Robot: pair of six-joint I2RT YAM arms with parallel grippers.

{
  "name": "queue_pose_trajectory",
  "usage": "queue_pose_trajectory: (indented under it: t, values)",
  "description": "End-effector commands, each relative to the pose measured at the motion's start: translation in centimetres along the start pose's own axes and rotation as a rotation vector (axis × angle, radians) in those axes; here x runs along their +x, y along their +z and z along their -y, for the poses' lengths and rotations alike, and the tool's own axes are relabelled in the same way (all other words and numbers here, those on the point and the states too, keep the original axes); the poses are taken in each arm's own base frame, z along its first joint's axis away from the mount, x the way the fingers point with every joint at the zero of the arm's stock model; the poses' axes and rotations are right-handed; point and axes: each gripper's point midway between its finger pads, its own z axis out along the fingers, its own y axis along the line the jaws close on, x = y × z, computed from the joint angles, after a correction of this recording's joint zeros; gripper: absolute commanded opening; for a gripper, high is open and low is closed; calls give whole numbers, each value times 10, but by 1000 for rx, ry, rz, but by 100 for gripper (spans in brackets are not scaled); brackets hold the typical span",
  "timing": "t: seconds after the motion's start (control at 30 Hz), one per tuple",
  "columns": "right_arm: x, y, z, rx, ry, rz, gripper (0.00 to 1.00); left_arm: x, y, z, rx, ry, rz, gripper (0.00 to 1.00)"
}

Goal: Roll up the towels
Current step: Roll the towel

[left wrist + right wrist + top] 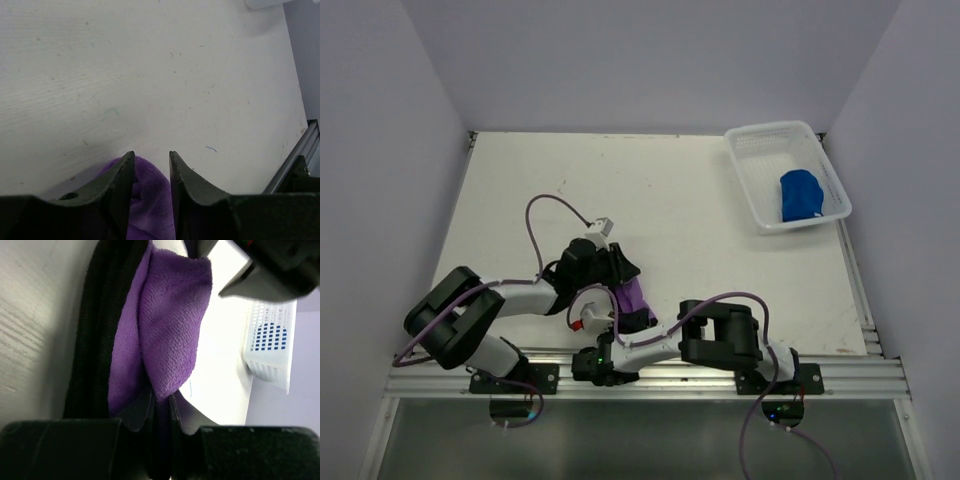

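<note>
Purple towel (148, 200) beyond left pincer (151, 156) fingers, edge nipped by right pincer (161, 400)

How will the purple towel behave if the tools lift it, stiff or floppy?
Probably floppy: the purple towel folds and bulges where the right tool pinches it. Likely light, being thin plush cloth. Its fuzzy pile should resist slipping.

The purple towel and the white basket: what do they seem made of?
Purple towel: soft fleecy cloth, perhaps microfibre, matte; fine nap shows on folds. White basket: probably rigid plastic, slightly glossy; walls are moulded mesh.
</note>
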Motion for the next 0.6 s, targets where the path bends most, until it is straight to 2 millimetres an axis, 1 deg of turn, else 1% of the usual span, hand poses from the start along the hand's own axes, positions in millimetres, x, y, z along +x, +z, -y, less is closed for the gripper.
queue_pose_trajectory:
  t: [0.0,0.07,0.17,0.2,0.27,0.3,0.33,0.4,0.43,0.47,0.5,0.53,0.57]
  values:
    - [-3,-2,2,3,-20,20,0,-31,-11,-24,-151,101,74,38]
    - [-3,-2,2,2,-31,18,0,-39,-16,-37,-207,109,79,38]
    - [-1,-1,-1,-1,-44,15,0,-52,-26,-49,-257,125,105,38]
    - [-1,-1,-1,-3,-49,15,0,-56,-28,-48,-262,127,116,38]
    - [-1,-1,-2,-1,-56,13,0,-64,-32,-39,-246,139,125,39]
    - [-1,-1,-1,-1,-61,13,0,-67,-32,-30,-208,144,130,39]
    - [0,-1,-1,-2,-64,11,0,-68,-31,-6,-82,157,130,39]
    - [0,-1,-1,-7,-63,12,0,-68,-32,22,67,141,136,40]
    - [1,-1,-2,-6,-64,12,0,-67,-33,44,182,153,134,40]
    - [0,-1,-2,-8,-66,11,0,-65,-33,54,234,142,124,40]
    - [1,-1,-2,-9,-69,10,0,-60,-29,59,266,142,103,40]
    - [1,-1,-2,-8,-70,9,0,-56,-29,75,331,161,86,41]
    - [1,-1,-2,-9,-71,7,0,-53,-27,80,358,159,79,41]
